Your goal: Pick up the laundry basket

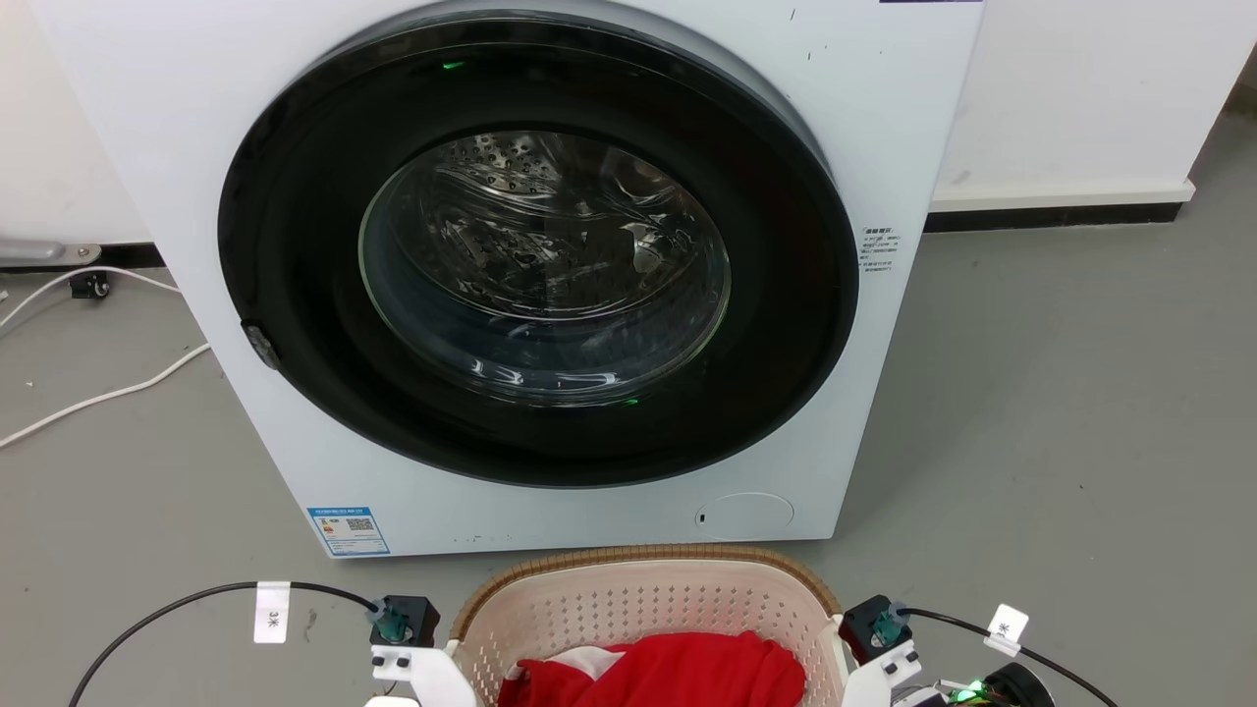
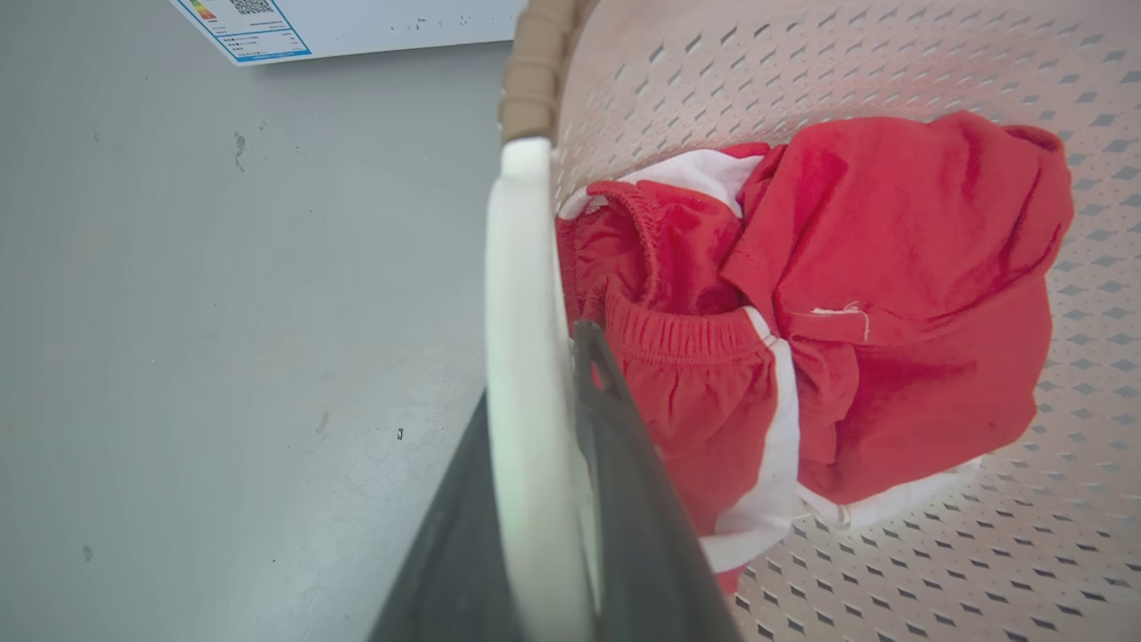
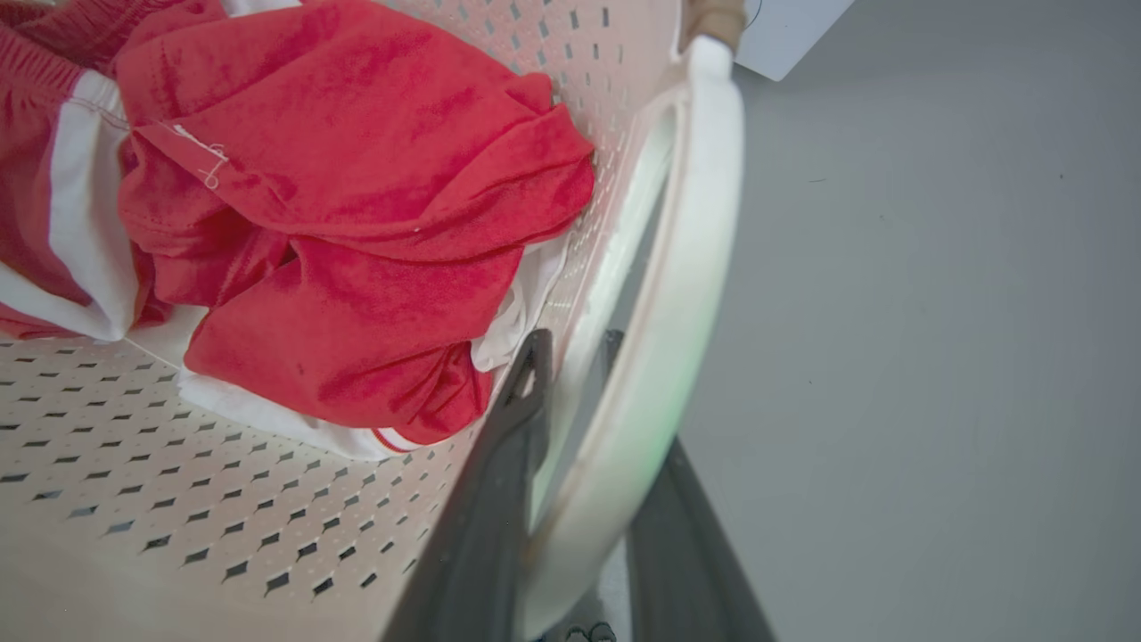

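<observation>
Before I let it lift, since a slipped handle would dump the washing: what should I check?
1. The left tool astride the left handle, fingers tight against it: ok.
2. The right tool astride the right handle: ok; squeezed shut: cannot tell.
3. The red clothes lying low inside the basket: ok.
4. The basket apart from the washing machine: cannot tell.
5. The black cables outside the basket: ok.
</observation>
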